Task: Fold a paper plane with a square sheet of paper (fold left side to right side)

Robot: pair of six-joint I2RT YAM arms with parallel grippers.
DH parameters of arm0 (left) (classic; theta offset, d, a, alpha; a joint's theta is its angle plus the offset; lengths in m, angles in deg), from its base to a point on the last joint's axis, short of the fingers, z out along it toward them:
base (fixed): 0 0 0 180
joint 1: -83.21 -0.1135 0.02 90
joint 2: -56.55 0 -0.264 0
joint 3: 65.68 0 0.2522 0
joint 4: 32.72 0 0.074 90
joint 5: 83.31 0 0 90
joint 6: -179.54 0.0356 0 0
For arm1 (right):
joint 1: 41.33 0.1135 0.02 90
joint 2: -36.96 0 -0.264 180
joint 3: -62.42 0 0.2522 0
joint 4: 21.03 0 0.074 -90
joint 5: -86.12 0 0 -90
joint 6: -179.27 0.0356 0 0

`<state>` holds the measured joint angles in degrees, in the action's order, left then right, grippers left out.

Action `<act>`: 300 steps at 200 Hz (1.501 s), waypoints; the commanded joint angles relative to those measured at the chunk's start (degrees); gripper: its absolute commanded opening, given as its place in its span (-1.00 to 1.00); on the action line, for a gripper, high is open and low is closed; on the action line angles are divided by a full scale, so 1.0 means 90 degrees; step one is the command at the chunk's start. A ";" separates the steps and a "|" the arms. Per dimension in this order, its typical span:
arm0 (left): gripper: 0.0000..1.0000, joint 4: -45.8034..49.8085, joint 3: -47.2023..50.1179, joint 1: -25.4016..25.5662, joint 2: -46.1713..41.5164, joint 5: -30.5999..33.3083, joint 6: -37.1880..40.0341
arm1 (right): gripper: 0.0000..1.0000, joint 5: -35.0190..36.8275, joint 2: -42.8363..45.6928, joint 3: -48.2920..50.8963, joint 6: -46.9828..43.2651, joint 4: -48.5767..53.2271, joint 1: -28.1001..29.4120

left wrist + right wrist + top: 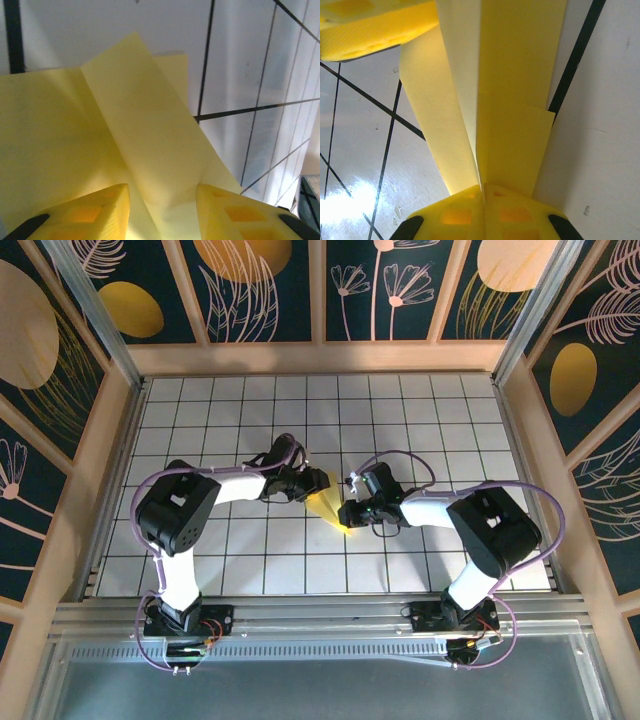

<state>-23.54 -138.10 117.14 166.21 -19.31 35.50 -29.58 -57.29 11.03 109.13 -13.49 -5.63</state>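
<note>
White tiled table (200, 570) carries the square sheet of paper (328, 508) at its centre, a creased yellow wedge between both arms. My right fingers (484, 190) are pinched tight on its end, anchoring it. My left fingers (320, 483) stand half parted, straddling a raised flap, ready, I judge, to lay it over.

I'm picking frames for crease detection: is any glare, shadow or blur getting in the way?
Right wrist: strong glare on the table at lower left, while the yellow paper has crisp edges. Left wrist: the paper's near end is soft and its left flap is dimmer. Top external: even light, faint arm shadows.
</note>
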 commanded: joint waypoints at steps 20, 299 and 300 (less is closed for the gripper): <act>-0.21 0.0762 -0.0211 0.0026 0.0271 0.0294 0.0227 | -0.85 -0.0113 -0.0261 0.0030 -0.0136 0.0494 -0.0012; -0.23 0.1021 -0.0222 0.0028 0.0379 0.0545 0.0391 | -0.21 -0.2055 -0.0444 -0.0447 0.0548 -0.0582 -0.1053; -0.23 0.1024 -0.0222 0.0028 0.0381 0.0545 0.0390 | -0.21 -0.2056 -0.0454 -0.0448 0.0548 -0.0585 -0.1060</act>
<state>-18.31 -140.96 117.29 167.81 -17.26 38.54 -46.45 -59.98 9.02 113.63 -16.20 -15.14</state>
